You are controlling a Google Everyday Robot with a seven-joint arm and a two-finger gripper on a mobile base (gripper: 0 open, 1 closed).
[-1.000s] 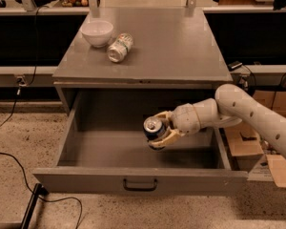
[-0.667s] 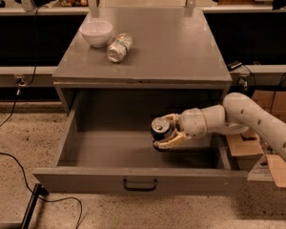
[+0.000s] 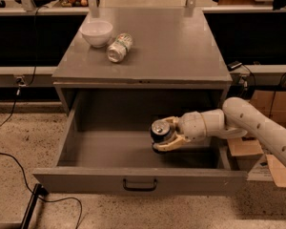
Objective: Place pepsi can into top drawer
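On a speckled floor (image 3: 19,142), a grey cabinet (image 3: 171,46) is bearing a bowl (image 3: 97,32); the gripper (image 3: 166,140) is pinching the pepsi can (image 3: 159,129) inside the top drawer (image 3: 86,180), slightly lower than before.

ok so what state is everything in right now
drawer: pulled open
pepsi can: gripped, inside the drawer, top facing up
gripper: shut on the pepsi can, inside the drawer
green can: lying on its side on the cabinet top
bowl: upright, beside the green can

You see a grey bench (image 3: 181,46) on speckled floor (image 3: 19,137), a black cable (image 3: 12,160) trailing at left, cardboard boxes (image 3: 264,101) at right, dark shelving (image 3: 257,37) behind, the gripper (image 3: 161,136) low at the bench's front.
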